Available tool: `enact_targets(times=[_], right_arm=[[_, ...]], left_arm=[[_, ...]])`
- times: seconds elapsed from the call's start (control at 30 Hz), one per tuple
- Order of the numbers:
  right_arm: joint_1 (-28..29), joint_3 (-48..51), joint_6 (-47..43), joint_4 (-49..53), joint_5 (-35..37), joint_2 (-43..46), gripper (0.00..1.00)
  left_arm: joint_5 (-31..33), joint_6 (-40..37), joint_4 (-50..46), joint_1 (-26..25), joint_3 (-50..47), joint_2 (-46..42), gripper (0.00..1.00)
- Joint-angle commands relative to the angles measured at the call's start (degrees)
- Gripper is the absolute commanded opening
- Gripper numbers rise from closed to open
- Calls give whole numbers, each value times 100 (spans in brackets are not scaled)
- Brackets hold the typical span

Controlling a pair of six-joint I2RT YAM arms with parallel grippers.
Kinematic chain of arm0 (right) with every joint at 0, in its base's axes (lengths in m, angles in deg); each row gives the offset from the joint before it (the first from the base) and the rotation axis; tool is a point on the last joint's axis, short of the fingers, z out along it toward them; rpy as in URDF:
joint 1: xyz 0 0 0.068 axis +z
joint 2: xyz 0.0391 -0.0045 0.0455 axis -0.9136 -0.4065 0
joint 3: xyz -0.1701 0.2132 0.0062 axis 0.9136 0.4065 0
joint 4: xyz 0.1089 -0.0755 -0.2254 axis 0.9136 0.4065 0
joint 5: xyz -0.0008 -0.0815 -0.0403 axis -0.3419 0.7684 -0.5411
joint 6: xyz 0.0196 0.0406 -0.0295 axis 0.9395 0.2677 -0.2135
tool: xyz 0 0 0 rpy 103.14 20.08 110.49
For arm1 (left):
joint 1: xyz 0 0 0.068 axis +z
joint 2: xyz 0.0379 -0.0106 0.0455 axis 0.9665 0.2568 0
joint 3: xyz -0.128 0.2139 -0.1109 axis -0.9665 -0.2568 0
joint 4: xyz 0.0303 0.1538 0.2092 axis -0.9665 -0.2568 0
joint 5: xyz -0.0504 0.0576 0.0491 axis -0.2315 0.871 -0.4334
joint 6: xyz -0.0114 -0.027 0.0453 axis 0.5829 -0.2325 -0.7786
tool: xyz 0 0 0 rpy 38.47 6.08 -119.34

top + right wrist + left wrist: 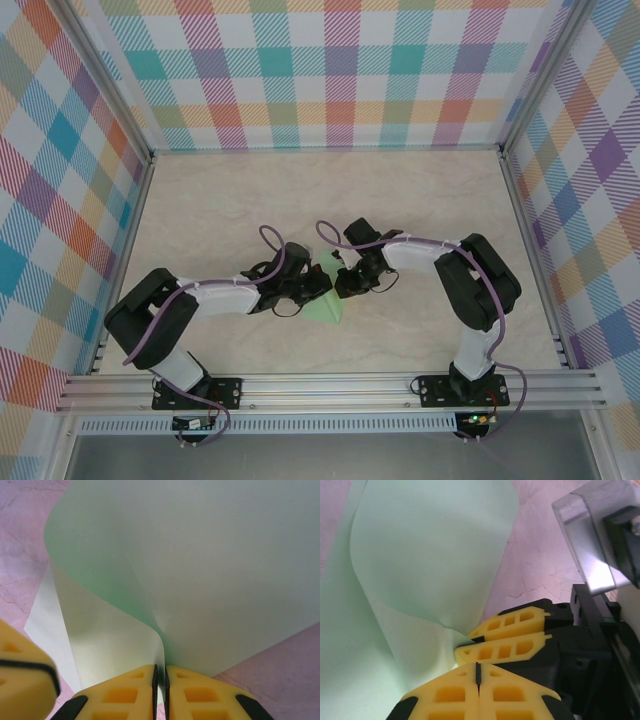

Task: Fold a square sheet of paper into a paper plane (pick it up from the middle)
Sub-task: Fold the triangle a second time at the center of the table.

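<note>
A light green sheet of paper (326,306) lies mid-table between the two arms, one side bent up and over in a loose curl (430,555). My right gripper (160,674) is slightly open around the paper's raised fold (200,570), with the sheet running down between its black pads. In the left wrist view its yellow fingers (510,647) reach around the fold from the right. My left gripper (478,671) is shut right below them, pads pressed together with no paper visible between them. From above, the left gripper (316,286) and right gripper (346,282) meet tip to tip over the sheet.
The beige marbled table (420,190) stretches to checkered walls (320,70) on three sides. An aluminium rail (330,385) runs along the near edge by the arm bases. A metal bracket of the right arm (590,545) stands close beside my left wrist.
</note>
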Motion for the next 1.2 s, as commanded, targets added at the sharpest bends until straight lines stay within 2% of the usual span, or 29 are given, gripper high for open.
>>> enact_targets(times=[0.0, 0.43, 0.6, 0.73, 0.87, 0.93, 1.0, 1.07, 1.1, 1.17], right_arm=[[-7, 20, -24, 0, 81, -183, 14], [-8, 0, -19, 21, 87, -156, 15], [-12, -48, 70, 25, 56, -45, 18], [-8, -140, 240, 103, 108, 270, 26], [-58, -117, 527, 226, 385, 706, 43], [-76, -60, 745, 281, 552, 837, 48], [-73, 51, 946, 270, 566, 948, 48], [-78, 239, 1159, 37, 117, 1072, 46], [-78, 337, 1295, -146, -191, 1113, 42], [-45, 580, 1739, -677, -857, 1167, 26]], left_arm=[[41, -51, -103, 75, 117, 76, 0], [222, -147, -133, 132, 136, 768, 0], [328, -80, -216, 128, -74, 720, 0], [414, -118, -317, 128, -160, 592, 0], [398, -144, -332, 132, -157, 569, 0], [372, -143, -296, 127, -160, 572, 0], [356, -144, -261, 127, -152, 583, 0], [328, -152, -235, 121, -130, 596, 0], [325, -154, -225, 125, -133, 598, 0], [310, -151, -207, 122, -126, 611, 0]])
